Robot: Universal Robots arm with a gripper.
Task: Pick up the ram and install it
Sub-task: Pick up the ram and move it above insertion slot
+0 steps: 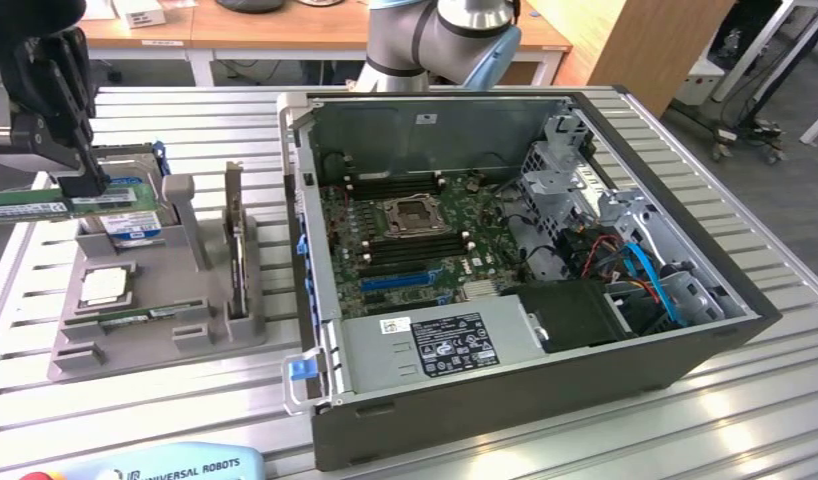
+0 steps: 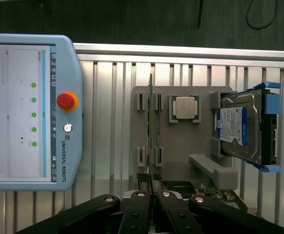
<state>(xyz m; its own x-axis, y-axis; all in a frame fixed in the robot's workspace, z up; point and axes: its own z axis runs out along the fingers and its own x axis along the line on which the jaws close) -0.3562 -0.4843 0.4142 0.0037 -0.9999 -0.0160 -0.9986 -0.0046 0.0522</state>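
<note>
The ram (image 1: 36,208) is clamped in the gripper (image 1: 85,190). The stick lies level and runs out to both sides of the grip, over the end of the tray (image 1: 156,345) opposite the drive. In the wrist view you see the two black fingers (image 2: 141,195) drawn together on it, with no gap beyond the stick's own thickness.

**Markings**
- The ram has a white label on its green face. You cannot read the print.
- The pendant (image 2: 29,107) reads "UNIVERSAL ROBOTS" beside its red stop button (image 2: 66,101). It lies on the slatted table (image 1: 62,400) beyond the tray end opposite the drive. Its screen is lit, with a column of green dots, and the text is too small to read.
- The drive (image 1: 132,226) carries a blue and white label that is not legible. It stands on edge at one end of the tray, in blue rails.
- The processor (image 2: 185,107) is plain silver and sits in a square recess of the tray next to the drive.
- The case (image 1: 516,250) stands just beside the tray, at the exterior view's right, with its side open. The black and white label (image 1: 443,345) on its power supply cannot be read.

**Arm pose**
- The arm (image 1: 436,35) has its base joint beyond the case from the tray.
- The gripper points straight down over the tray.
</note>
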